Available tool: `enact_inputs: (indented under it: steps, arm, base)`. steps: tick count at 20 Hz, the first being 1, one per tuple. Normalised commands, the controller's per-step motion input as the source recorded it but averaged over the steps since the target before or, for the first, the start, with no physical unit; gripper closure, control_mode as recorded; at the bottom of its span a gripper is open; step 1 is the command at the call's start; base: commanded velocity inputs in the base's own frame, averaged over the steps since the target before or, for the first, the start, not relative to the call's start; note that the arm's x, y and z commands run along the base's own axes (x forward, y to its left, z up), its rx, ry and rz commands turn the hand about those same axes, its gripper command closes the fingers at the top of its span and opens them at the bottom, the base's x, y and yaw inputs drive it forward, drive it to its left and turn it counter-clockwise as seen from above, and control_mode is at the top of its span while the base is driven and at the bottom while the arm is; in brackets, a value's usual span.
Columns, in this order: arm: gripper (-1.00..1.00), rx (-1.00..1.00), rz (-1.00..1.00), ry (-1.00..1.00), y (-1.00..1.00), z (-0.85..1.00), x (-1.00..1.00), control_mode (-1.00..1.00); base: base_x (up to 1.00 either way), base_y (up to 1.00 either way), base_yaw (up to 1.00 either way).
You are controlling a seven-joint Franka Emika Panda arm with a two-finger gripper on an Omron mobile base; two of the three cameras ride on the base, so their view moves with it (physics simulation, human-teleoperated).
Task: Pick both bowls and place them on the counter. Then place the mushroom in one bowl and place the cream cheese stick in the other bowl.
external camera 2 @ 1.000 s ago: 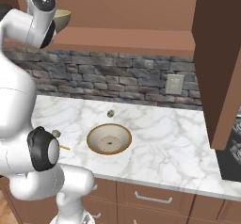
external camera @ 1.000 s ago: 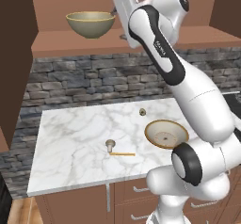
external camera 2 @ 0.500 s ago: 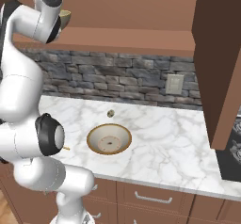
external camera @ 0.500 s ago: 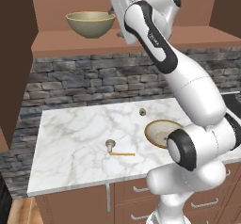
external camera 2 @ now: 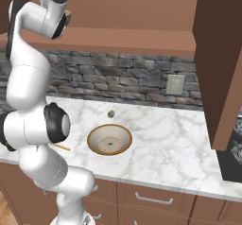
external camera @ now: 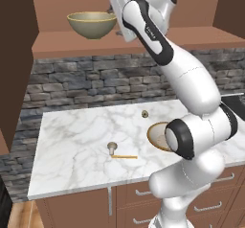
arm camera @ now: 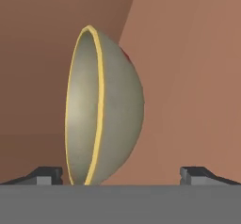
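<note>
1. Low in the left base view, near the counter's [external camera: 72, 141] front edge, you see the cream cheese stick [external camera: 124, 156] lying flat, with the mushroom [external camera: 112, 147] just beside its left end.
2. To the right of them, partly behind the arm's elbow, the shallow beige bowl [external camera 2: 109, 139] sits upright on the marble; in the right base view it is at the frame's centre.
3. Farther back, a small dark knob [external camera: 144, 113] rests on the counter near the stone wall [external camera: 72, 83].
4. In the upper left of the left base view, the deep olive-tan bowl [external camera: 92, 24] stands upright on the brown shelf [external camera: 67, 45].
5. The gripper [arm camera: 120, 173] is raised level with that bowl; in the hand view you see its fingertips [arm camera: 44, 175] spread wide, the bowl's rim close to the left one and its body between them, nothing clamped.
</note>
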Motion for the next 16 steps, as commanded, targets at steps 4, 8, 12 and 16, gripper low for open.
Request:
enact_inputs:
  steps: [4,8,12,16]
  arm:
    - [-1.00,0.00,0.00,0.02,0.05,-0.01,0.29,-1.00]
    - [-1.00,0.00,0.00,0.04,0.10,-0.04,0.17,-1.00]
    - [-1.00,0.00,0.00,0.03,0.10,-0.07,0.13,-1.00]
    - [-1.00,0.00,0.00,0.03,0.14,-0.06,0.13,-1.00]
  base:
    - [0.00,0.00,0.00]
    - [0.00,0.00,0.00]
    - [0.00,0.00,0.00]
    - [0.00,0.00,0.00]
